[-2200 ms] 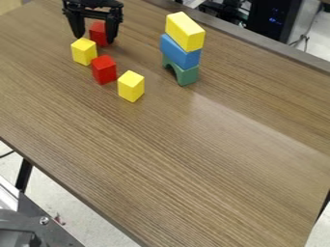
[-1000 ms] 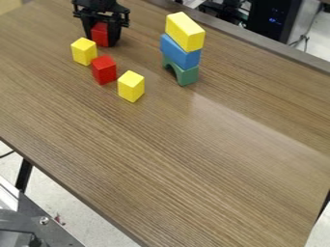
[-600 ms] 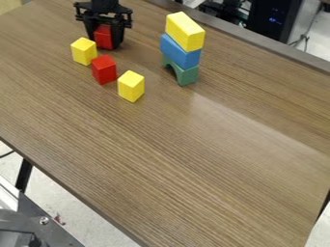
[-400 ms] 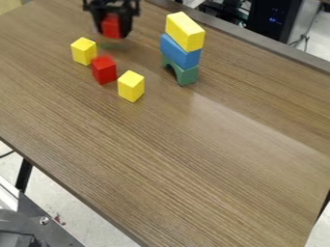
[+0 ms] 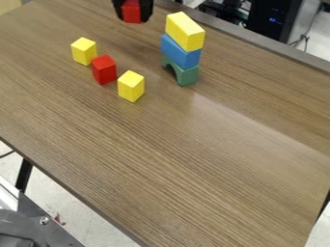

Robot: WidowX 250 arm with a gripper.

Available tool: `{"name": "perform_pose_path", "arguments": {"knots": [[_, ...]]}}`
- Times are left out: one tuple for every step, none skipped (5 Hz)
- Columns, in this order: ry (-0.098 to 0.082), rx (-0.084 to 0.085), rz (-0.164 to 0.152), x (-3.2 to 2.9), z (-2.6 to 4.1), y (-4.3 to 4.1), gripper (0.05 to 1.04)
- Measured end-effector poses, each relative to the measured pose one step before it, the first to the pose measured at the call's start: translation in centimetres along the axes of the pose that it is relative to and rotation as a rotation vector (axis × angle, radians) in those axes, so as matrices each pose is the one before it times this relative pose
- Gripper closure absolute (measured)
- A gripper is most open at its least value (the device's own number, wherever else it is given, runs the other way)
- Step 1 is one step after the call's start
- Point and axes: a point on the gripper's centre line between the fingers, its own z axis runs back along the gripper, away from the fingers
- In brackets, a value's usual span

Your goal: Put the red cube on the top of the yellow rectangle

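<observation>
At the top edge of the camera view, my gripper (image 5: 134,16) is shut on a red cube (image 5: 131,10), which hangs in the air between its fingers. To the right and lower in the view, the yellow rectangle (image 5: 185,32) lies on top of a stack. Beneath it is a blue block (image 5: 180,51), and a green arch (image 5: 183,73) forms the bottom of the stack on the table. The held cube is left of the stack, apart from it.
On the wooden table (image 5: 174,159), a yellow block (image 5: 84,51), a second red cube (image 5: 103,70) and another yellow block (image 5: 130,86) form a slanting row left of the stack. Dark equipment (image 5: 276,18) stands beyond the table's far edge.
The gripper closed around the far red cube, lifted it off the table and carried it up and to the right in the view. The stack and the row of blocks stayed put.
</observation>
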Motion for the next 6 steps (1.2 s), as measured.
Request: {"name": "perform_pose_path", "arguments": {"knots": [[0.0147, 0.0112, 0.0334, -0.146, 0.033, -1.317, 0.481], [-0.0028, -0.006, 0.0133, -0.005, 0.099, -0.878, 0.481], [-0.0605, -0.0143, 0.0165, 0.364, 2.207, -0.389, 0.481], [-0.0271, -0.0052, 0.0102, 0.072, 0.818, -0.198, 0.481], [-0.0089, -0.0136, 0.0086, -0.204, 0.317, -0.528, 0.481], [-0.0347, -0.0054, 0.0063, -0.357, 1.978, -0.701, 0.481]]}}
